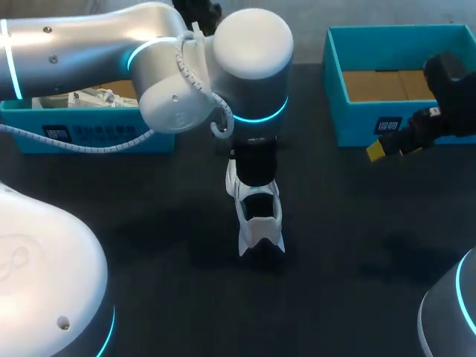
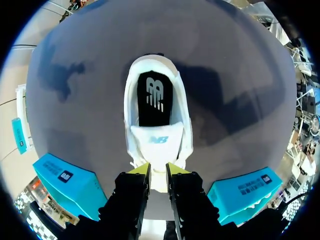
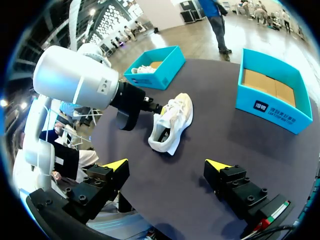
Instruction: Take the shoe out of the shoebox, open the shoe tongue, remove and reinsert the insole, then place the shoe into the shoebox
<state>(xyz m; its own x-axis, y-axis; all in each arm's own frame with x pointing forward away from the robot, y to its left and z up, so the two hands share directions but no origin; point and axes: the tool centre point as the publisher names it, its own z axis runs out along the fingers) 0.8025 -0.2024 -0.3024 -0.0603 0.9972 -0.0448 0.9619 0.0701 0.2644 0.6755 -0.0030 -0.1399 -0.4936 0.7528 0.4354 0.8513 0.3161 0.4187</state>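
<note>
While your left arm [image 1: 149, 67] reaches in past the left teal box [image 1: 97, 137], which holds something white that you cannot make out, its gripper [image 2: 158, 170] sits low over the white shoe [image 1: 259, 219] in the middle of the dark table [image 1: 357, 245]. Its yellow-tipped fingers stand only a narrow gap apart and hover over the shoe's laces, just short of its white tongue [image 2: 156, 142]. You find the shoe resting on the table, outside both boxes, with the dark insole [image 2: 155, 97] showing in its opening beyond the tongue. Further right stands the right teal box [image 1: 357, 123], its brown cardboard floor showing. Your right gripper [image 3: 166, 165] hangs above the table just in front of that box, well apart from the shoe, fingers spread wide with nothing between them.
</note>
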